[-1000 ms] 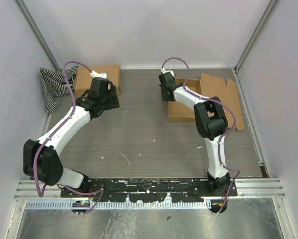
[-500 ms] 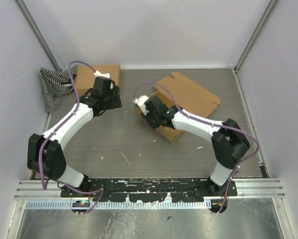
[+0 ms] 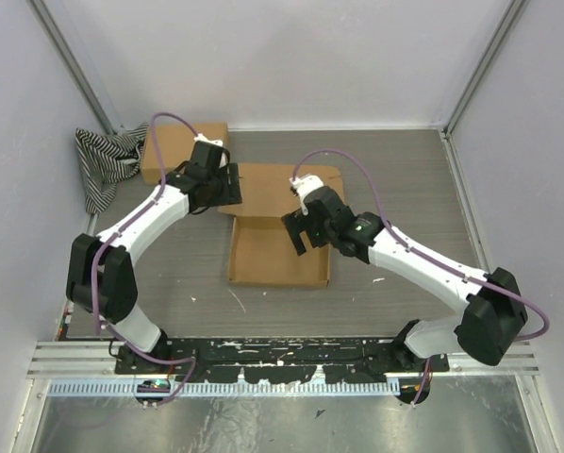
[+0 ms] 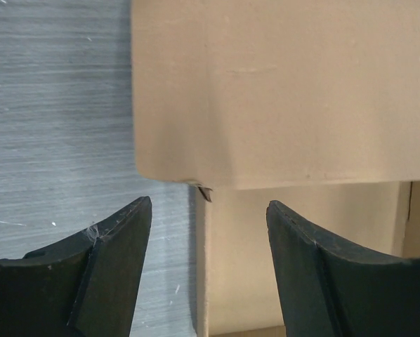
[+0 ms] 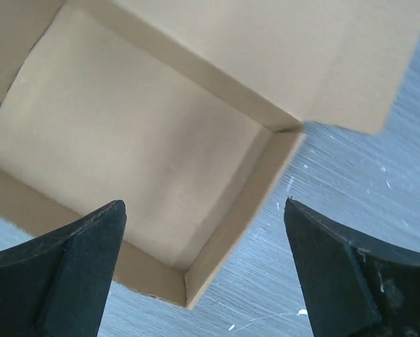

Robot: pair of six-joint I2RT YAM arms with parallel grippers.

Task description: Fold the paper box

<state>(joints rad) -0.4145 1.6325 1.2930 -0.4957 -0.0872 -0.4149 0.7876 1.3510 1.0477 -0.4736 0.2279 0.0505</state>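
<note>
- Jaws of the right pincer (image 3: 299,231) are spread wide and clamp nothing. It hangs over the right part of the open box (image 3: 277,253).
- My read: it sits there free, ready to push a wall or reach for the lid flap (image 3: 284,189).
- Jaws of the left pincer (image 3: 230,184) are also apart and hold nothing. It sits at the far-left corner of the lid flap, probably lined up to pinch that edge and swing the flap over.
- The box lies mid-table (image 3: 169,274) between both arms. Its bottom is nearer the bases and its flap lies out flat on the far side, so both arms can reach it.
- A second box (image 3: 183,142) and a striped cloth (image 3: 98,165) sit in the far-left corner, well apart from the work.
- The overhead view gives the layout but not whether anything touches.
- The left wrist view shows the flap's rounded corner just ahead of the fingertips (image 4: 143,210), with nothing pinched. It also shows a small nick under that edge.
- The right wrist view shows the box's side walls standing upright and the inside bare, with the flap running off past the far wall.
</note>
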